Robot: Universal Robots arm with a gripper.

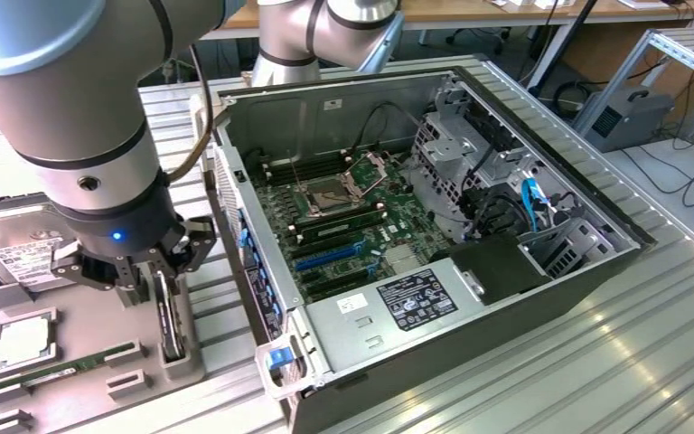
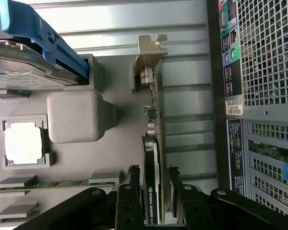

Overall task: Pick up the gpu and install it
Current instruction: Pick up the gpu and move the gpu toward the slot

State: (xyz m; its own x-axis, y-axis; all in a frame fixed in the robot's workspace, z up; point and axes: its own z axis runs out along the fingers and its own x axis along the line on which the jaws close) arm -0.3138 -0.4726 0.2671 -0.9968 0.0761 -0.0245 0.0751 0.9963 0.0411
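The gpu [image 1: 170, 327] is a thin dark card standing on edge in a slot of the grey parts tray [image 1: 94, 402], at the exterior view's lower left. In the wrist view the gpu [image 2: 151, 143] shows its silver bracket at the far end. My gripper [image 1: 162, 291] is lowered over the card. Its black fingers [image 2: 132, 194] straddle the near end of the card, one on each side, and my gripper [image 2: 153, 191] is open around it. The open computer case [image 1: 564, 172] lies beside the tray, with its motherboard [image 1: 347, 217] and blue card slots [image 1: 329, 256] exposed.
The tray also holds a hard drive [image 1: 15, 253] with a blue rail [image 2: 43, 38], a processor [image 1: 22, 339] and a green memory stick [image 1: 64, 371]. The case's perforated back wall [image 2: 269, 52] stands close beside the gpu. The slatted metal table [image 1: 588, 362] stretches to the exterior view's right.
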